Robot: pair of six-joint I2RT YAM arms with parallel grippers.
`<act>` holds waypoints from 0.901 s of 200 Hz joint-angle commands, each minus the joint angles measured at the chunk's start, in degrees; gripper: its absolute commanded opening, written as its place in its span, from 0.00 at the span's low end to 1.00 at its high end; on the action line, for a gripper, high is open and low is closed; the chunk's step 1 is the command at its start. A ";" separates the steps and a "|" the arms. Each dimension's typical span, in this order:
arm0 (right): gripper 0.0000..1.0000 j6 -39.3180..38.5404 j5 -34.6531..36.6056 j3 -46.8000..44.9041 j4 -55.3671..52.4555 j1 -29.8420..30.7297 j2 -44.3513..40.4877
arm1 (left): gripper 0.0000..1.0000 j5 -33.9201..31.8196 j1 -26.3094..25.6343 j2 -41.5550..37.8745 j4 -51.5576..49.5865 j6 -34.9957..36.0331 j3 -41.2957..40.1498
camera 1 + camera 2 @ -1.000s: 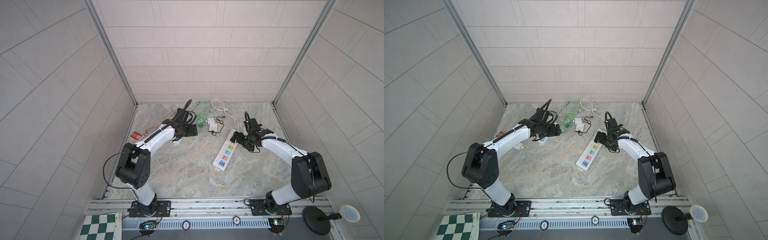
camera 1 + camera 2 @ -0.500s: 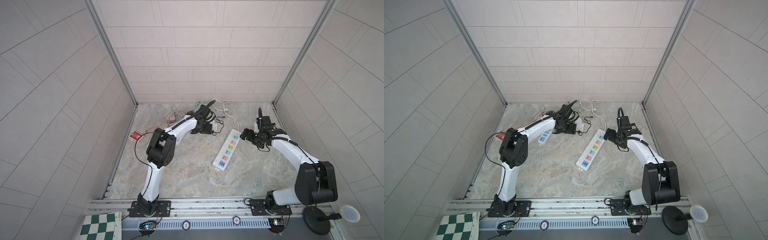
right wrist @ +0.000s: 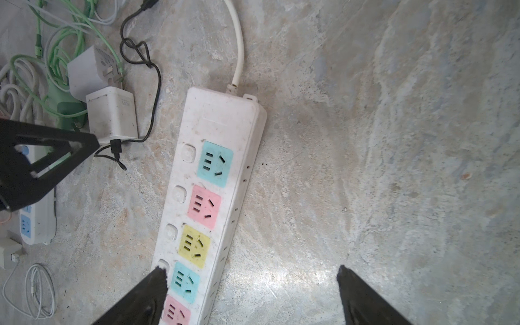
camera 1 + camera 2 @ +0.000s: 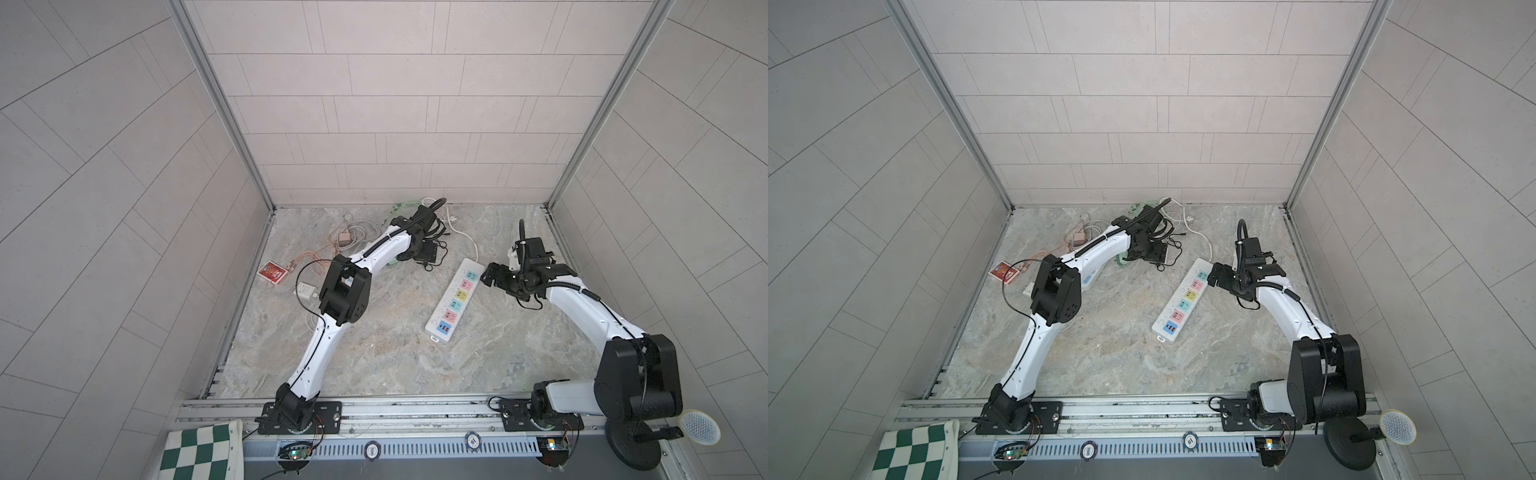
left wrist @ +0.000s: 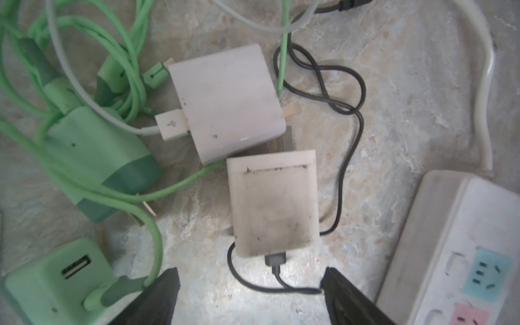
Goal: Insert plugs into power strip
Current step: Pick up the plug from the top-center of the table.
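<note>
Progress: zero plugs [image 3: 112, 115] seated. Target power strip [image 3: 213, 197] lies flat on the floor between the two arms, angled, and every socket face on show is bare. All insertions are left to do, first grasp included, I'd say.

Strip body: long white plastic bar, scuffed and grimy, rounded corners. Row of pastel socket panels (teal, pink, yellow, teal, pink, then blue at the near end), with small white push buttons alongside. Thick white cord exits the far end.

Plugs sit bunched just beyond that cord end. Nearest is white adapter [image 5: 271, 202]: boxy, dirty matte face, thin black cable [image 5: 346, 174] in its port. Touching it, second white adapter [image 5: 228, 98]: rounded edges, metal prongs showing, white USB lead in. Beside that, mint green adapter [image 5: 98, 157] with a darker green end, buried in tangled green cable. Then mint cube adapter [image 5: 56, 281], right by one left finger, contact unclear. Well apart near the back wall, dusty pink adapter [image 4: 344, 238] among pale cables.

Jaws on left gripper [image 5: 250, 287] are wide and empty, just short of the white adapter, with the black cable crossing the gap. Jaws on right gripper [image 3: 250, 275] are wide and empty, one finger over the strip's button edge, the other over bare floor [image 3: 394, 140].

Floor is marbled stone-look, hard, slightly glossy. Red card pack [image 4: 272, 272] lies off to the side, irrelevant.
</note>
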 commanded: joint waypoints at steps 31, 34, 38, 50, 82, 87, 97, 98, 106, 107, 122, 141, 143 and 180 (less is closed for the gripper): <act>0.95 -2.21 -0.97 -1.14 -0.74 -0.27 -3.62 | 0.86 -0.93 0.16 4.87 -2.14 -2.04 7.20; 0.95 -2.29 -0.99 -1.18 -0.74 -0.25 -3.69 | 0.86 -0.81 0.16 5.39 -2.68 -2.11 8.09; 0.95 -2.34 -1.06 -1.18 -0.74 -0.25 -3.73 | 0.86 -0.83 0.08 6.08 -3.41 -2.27 9.19; 0.95 -2.33 -1.09 -1.18 -0.74 -0.29 -3.90 | 0.86 -0.57 0.16 7.72 -4.97 -2.31 12.14; 0.95 -2.42 -1.16 -0.87 -0.66 -0.54 -4.07 | 0.86 -1.29 0.41 9.10 -5.46 -2.72 14.88; 0.95 -2.44 -1.16 -0.76 -0.65 -0.65 -4.19 | 0.86 -1.09 0.49 9.20 -5.47 -2.91 14.97; 0.95 -2.43 -1.27 -0.62 -0.58 -0.63 -4.16 | 0.86 -0.85 0.64 9.47 -5.68 -3.09 15.19; 0.95 -2.42 -1.26 -0.59 -0.57 -0.63 -4.20 | 0.86 -0.79 0.71 9.51 -5.64 -3.10 15.20; 0.95 -2.31 -1.32 -0.49 -0.44 -0.63 -4.09 | 0.86 -0.29 0.97 9.76 -5.65 -3.27 15.25; 0.95 -2.27 -1.33 -0.49 -0.41 -0.63 -4.08 | 0.86 -0.20 1.00 9.78 -5.67 -3.32 15.27; 0.95 -2.12 -1.98 -0.48 0.10 -0.63 -4.05 | 0.84 0.62 1.38 10.48 -6.00 -3.67 15.90; 0.95 -2.07 -2.72 -0.57 0.56 -0.68 -3.87 | 0.82 0.85 1.56 11.36 -6.71 -3.78 17.06; 0.95 -2.13 -2.73 -0.61 0.57 -0.67 -3.88 | 0.81 0.85 1.56 11.47 -6.80 -3.82 17.30; 0.95 -2.41 -3.60 -0.57 0.67 -0.63 -3.55 | 0.75 0.62 2.47 12.96 -8.10 -5.36 19.25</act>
